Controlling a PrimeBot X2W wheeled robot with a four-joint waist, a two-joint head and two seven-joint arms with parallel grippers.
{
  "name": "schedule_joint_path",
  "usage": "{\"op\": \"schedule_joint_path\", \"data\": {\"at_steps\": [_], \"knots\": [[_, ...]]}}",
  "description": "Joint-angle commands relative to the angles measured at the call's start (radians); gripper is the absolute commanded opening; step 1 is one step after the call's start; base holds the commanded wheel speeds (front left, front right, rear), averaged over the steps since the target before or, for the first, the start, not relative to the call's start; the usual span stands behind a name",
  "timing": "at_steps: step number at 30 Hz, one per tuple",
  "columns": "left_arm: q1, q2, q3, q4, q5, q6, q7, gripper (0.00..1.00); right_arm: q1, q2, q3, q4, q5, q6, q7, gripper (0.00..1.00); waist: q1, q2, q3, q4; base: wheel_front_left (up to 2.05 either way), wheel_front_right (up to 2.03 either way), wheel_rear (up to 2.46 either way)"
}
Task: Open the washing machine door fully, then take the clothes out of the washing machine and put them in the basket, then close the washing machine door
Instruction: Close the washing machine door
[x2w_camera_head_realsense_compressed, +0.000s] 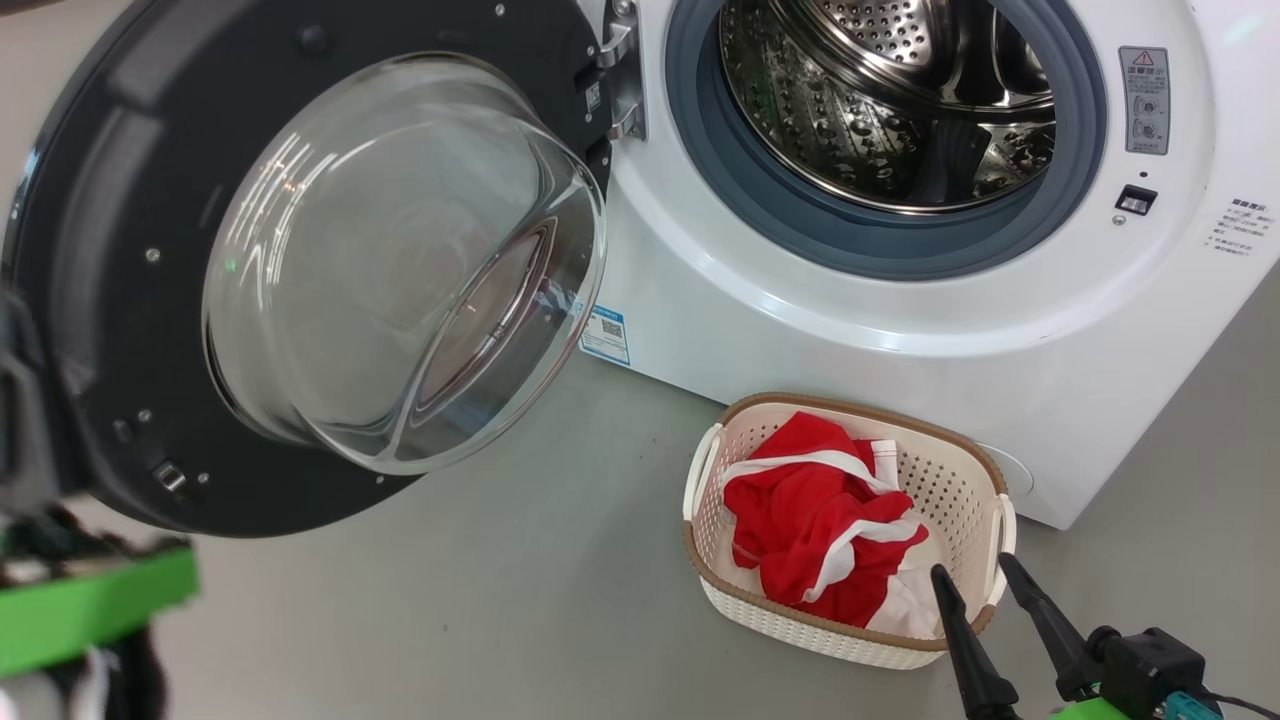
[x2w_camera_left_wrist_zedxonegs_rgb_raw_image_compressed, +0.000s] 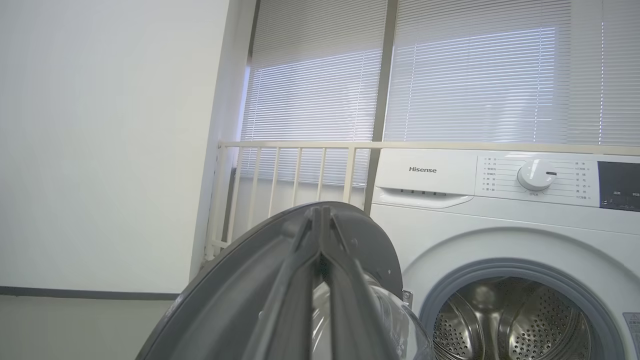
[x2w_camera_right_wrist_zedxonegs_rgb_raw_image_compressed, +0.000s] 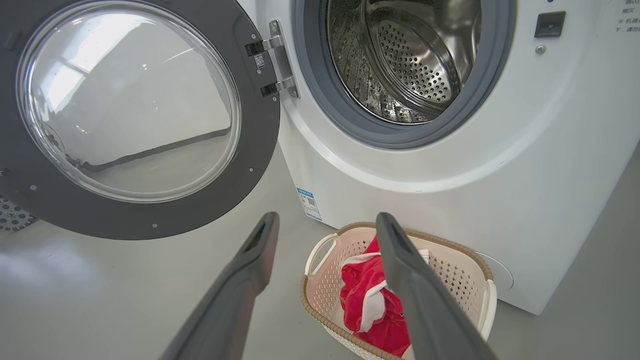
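Note:
The washing machine door stands swung open at the left, its glass bowl bulging toward me. The washing machine shows bare steel in its drum. The basket sits on the floor before it, with the red and white clothes bundled inside. My right gripper hangs open over the basket's near right corner, nothing between its fingers. In the right wrist view it frames the basket and clothes. My left gripper is shut, its fingers lying along the door's outer edge.
Grey floor lies open left of the basket, under the door. A blue label marks the machine's lower corner. Behind the machine are a white railing, window blinds and a white wall. A blurred green part of my left arm shows at the lower left.

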Motion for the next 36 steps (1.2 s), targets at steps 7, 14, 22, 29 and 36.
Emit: {"op": "schedule_joint_path", "data": {"at_steps": [7,14,22,29,36], "knots": [[-0.272,0.200,0.106,0.072,-0.062,-0.015,-0.005,0.00,0.001,0.003,-0.009,-0.043,-0.016,0.007,-0.007,1.00,-0.0001,0.0000,0.014,-0.009,0.00,0.00,0.00],[-0.466,0.409,0.112,0.426,-0.253,-0.015,-0.005,0.00,-0.015,-0.001,-0.012,-0.048,-0.023,0.007,-0.007,1.00,-0.0001,0.0000,0.045,-0.039,0.00,0.00,0.00],[-0.668,0.532,0.088,0.897,-0.550,-0.015,0.270,0.00,-0.032,-0.003,-0.008,-0.045,-0.023,0.007,-0.007,1.00,-0.0001,0.0000,0.062,-0.066,0.00,0.00,0.00],[-0.668,0.579,0.026,0.964,-0.729,-0.015,0.523,0.00,-0.039,-0.003,-0.001,-0.045,-0.023,0.007,-0.007,1.00,-0.0001,0.0000,0.070,-0.084,0.00,0.00,0.00],[-0.607,0.597,-0.048,0.954,-0.820,-0.015,0.702,0.00,-0.029,0.001,-0.003,-0.047,-0.023,0.007,-0.007,1.00,-0.0001,0.0000,0.065,-0.091,0.00,0.00,0.00]]}}
